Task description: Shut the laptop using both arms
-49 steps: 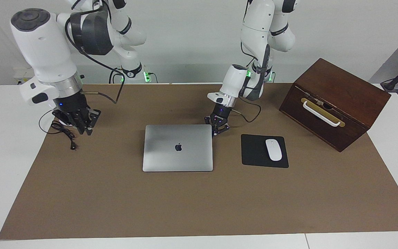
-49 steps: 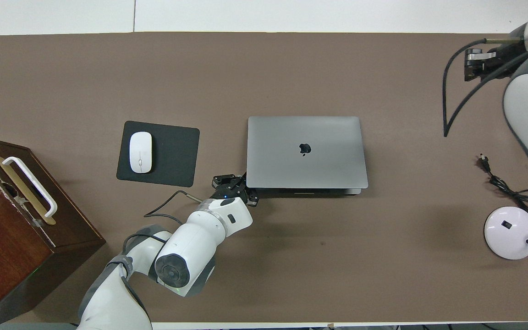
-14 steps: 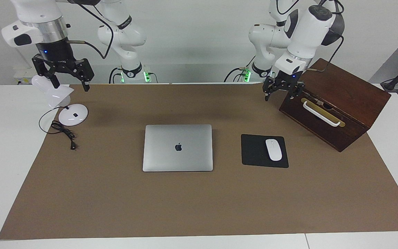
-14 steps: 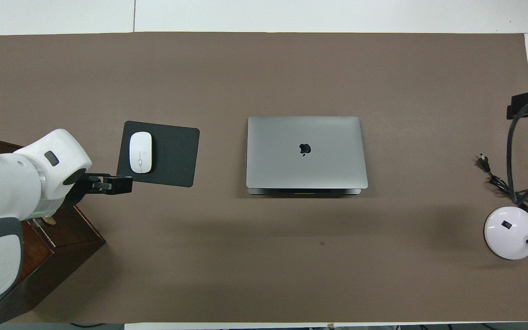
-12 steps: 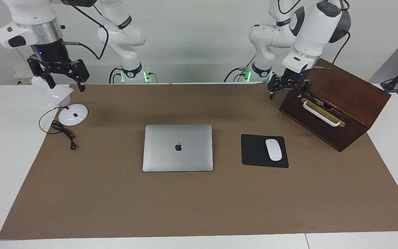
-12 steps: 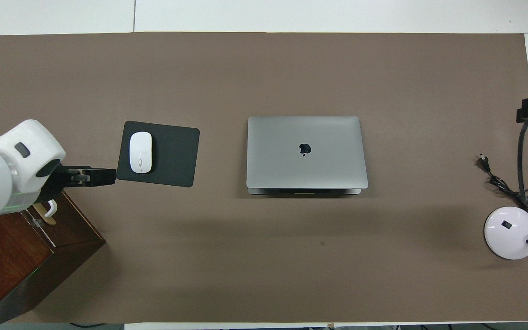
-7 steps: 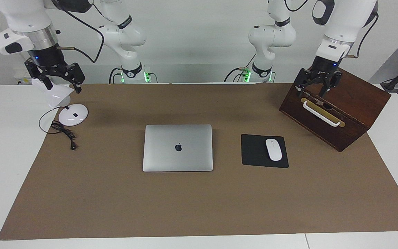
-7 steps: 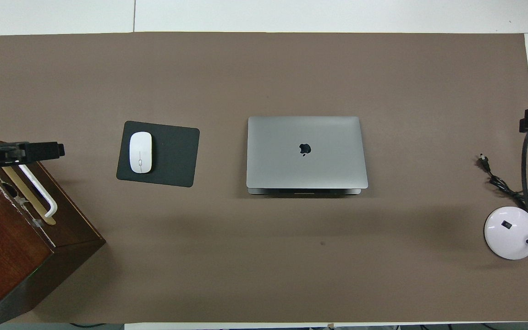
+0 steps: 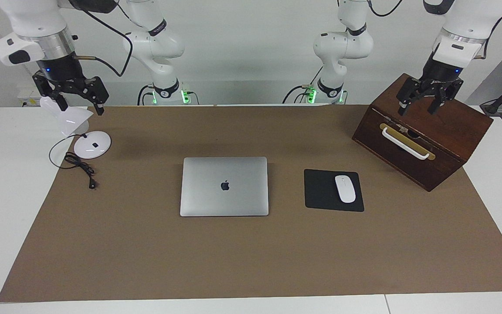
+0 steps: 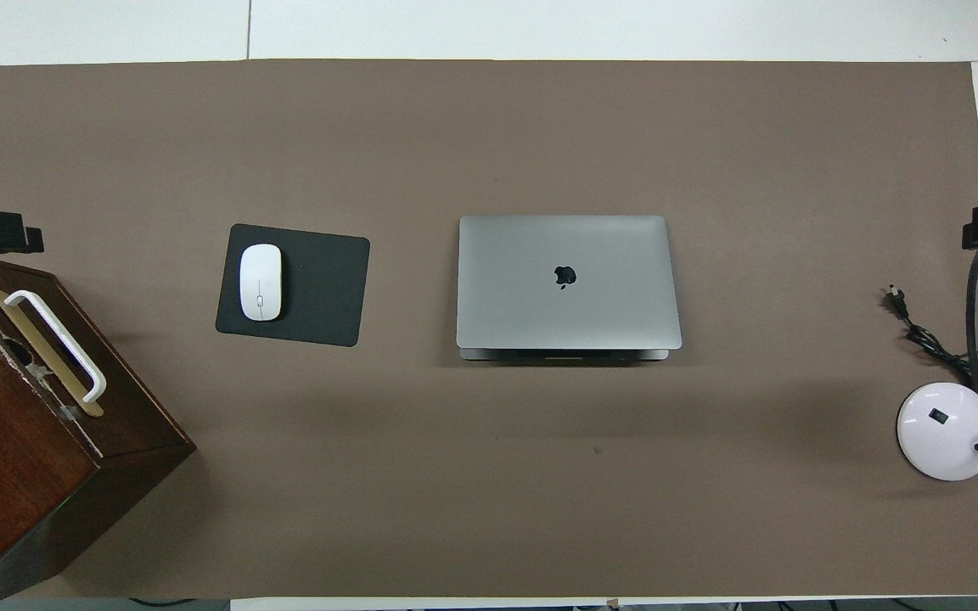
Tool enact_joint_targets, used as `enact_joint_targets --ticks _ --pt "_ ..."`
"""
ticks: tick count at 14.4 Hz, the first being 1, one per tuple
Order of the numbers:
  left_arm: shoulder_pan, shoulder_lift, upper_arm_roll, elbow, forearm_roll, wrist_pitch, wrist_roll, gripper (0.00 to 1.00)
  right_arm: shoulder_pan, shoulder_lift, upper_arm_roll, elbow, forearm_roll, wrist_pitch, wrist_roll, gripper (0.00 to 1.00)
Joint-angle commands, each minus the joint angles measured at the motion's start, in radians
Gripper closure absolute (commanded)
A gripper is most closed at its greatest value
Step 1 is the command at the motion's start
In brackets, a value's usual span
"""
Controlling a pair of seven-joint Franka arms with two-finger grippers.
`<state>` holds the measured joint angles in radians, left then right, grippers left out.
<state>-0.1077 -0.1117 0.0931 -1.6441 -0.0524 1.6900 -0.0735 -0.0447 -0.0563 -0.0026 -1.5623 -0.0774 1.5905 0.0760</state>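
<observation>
The laptop (image 9: 224,186) is lying shut and flat in the middle of the brown mat (image 9: 251,261), its lid with the dark logo facing up, and neither gripper is touching it. The left gripper (image 9: 422,101) is hanging in the air over the wooden box (image 9: 434,144) at the left arm's end of the table, pointing down with its fingers spread wide and holding nothing; in the overhead view only a dark tip of it is showing at the frame's edge, just over the box's farther corner. The right gripper (image 9: 71,98) is hanging over the lamp (image 9: 89,146) at the right arm's end of the table, also pointing down, fingers splayed wide apart and empty. The lamp's round white base is sitting on the mat's edge, with its black cord (image 9: 79,168) lying coiled just beside it and trailing onto the mat. A black mouse pad (image 9: 320,192) is lying beside the laptop, toward the left arm's end, with a white mouse (image 9: 345,189) resting on it. The box, which is standing at an angle to the mat's edge, is showing a white handle (image 9: 405,144) on a brass plate on its front face. Both arms are standing well apart from the laptop, one at each end of the table.
</observation>
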Motion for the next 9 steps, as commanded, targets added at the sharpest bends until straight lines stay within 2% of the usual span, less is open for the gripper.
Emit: enact_joint_targets --ticks 1,9 --pt "0.019 0.049 -0.007 0.076 0.008 -0.095 -0.003 0.0 -0.007 -0.024 0.004 -0.033 0.021 0.025 -0.021 0.0" --pt "0.029 0.079 -0.007 0.049 0.019 -0.188 0.004 0.0 -0.021 -0.02 0.03 -0.091 0.096 0.078 0.001 0.0"
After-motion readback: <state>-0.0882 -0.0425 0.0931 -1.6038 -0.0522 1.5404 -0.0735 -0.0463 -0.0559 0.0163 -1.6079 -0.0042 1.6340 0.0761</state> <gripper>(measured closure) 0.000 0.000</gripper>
